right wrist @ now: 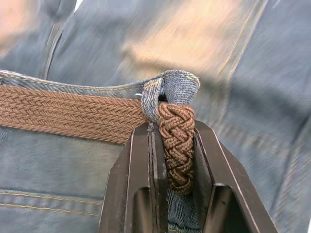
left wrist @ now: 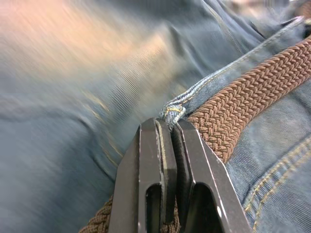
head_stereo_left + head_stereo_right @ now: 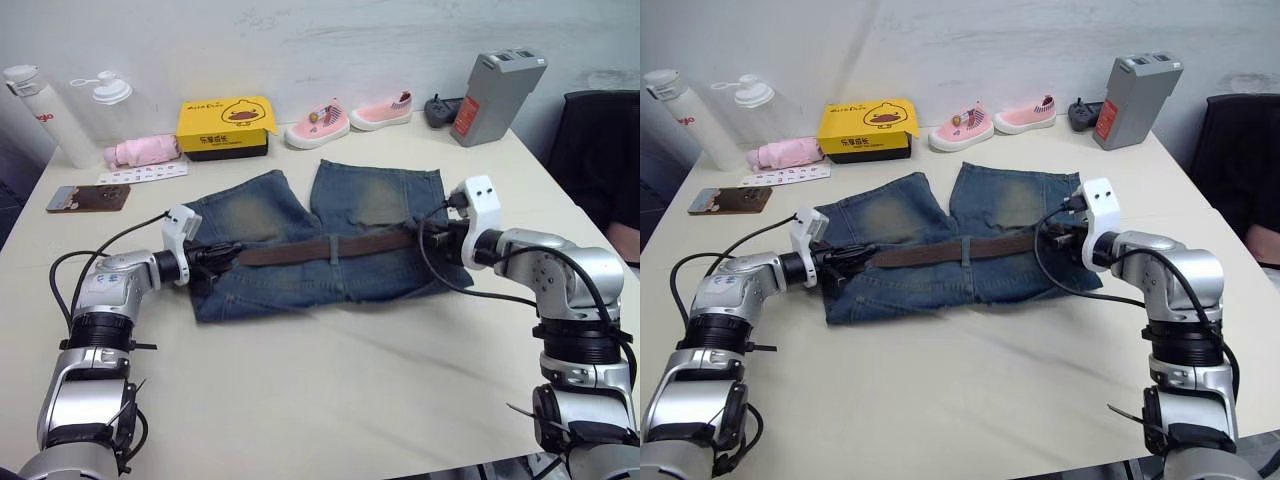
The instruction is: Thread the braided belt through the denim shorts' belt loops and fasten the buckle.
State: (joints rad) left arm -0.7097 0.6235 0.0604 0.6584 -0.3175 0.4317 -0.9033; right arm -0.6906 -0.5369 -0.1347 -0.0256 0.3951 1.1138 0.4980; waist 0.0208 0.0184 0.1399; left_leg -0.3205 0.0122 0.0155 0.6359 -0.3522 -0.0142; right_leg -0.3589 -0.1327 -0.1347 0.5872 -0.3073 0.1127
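Cream flat table (image 3: 330, 400) fills most of the head view, and the blue denim shorts with faded yellowish-tan leg patches (image 3: 320, 240) lie at centre frame, waistband held up and folded over toward the legs, legs pointing to the upper part. Soft limp cloth, light, will bunch and drag if pulled, so one side likely needs pinning while the other works. The long brown braided belt (image 3: 320, 250) runs left to right across the waistband at mid frame, passing under a narrow denim belt loop (image 3: 333, 250) at centre; woven strap looks flexible, grippy, a bit stretchy, not fragile, best taken edge-on near the free end just beside a loop. Silver buckle can't be made out in any view, probably hidden at one end. Right gripper (image 1: 177, 145), at right of centre in the head view, is pinching the belt's braided end where it comes out of a denim loop (image 1: 177, 87), strap standing between the two black fingers. Left gripper (image 2: 170, 145), at left of centre, has its fingers pressed nearly together on the folded denim loop edge (image 2: 174, 110) right beside the belt; whether strap is also caught between them is hard to tell.
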